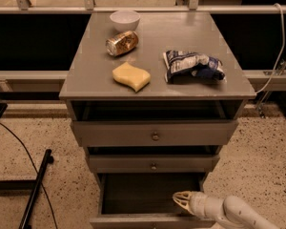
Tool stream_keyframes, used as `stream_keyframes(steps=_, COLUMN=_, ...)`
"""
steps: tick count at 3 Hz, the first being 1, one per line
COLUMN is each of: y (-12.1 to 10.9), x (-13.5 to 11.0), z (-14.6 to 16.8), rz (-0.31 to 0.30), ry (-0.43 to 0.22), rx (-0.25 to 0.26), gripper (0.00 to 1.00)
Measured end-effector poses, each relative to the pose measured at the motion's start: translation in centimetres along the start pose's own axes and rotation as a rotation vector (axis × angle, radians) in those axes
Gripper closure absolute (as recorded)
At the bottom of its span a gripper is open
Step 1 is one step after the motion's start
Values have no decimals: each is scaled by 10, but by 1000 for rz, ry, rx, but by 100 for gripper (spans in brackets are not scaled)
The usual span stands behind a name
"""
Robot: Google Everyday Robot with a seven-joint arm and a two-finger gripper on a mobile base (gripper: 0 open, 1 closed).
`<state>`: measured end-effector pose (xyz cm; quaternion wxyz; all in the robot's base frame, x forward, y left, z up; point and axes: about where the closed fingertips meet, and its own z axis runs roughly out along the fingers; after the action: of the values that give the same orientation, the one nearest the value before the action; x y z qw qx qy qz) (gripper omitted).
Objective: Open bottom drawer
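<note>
Your claw [183, 202] sits low on the right, just inside the front edge of the bottom drawer [133, 220]. It is shut. That drawer stands pulled far out, so the job looks nearly done.

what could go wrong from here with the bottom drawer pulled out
The tool hangs low over the open bottom drawer, close to its front panel. Pulling away carelessly might snag that panel or push the drawer back in. The can lies on its side on the cabinet top, so a jolt might roll it off.
</note>
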<state>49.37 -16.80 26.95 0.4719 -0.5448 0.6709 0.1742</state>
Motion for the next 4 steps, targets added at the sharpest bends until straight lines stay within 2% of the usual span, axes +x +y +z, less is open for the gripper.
stream_keyframes(steps=2, y=8, x=36, z=41, rz=19, ry=65, rx=-162, gripper=100)
stream_keyframes(steps=3, y=14, x=49, z=52, rz=9, ry=107, rx=-222, gripper=100)
stream_keyframes(steps=4, y=20, x=57, z=59, rz=-19, ry=158, rx=-259, gripper=100)
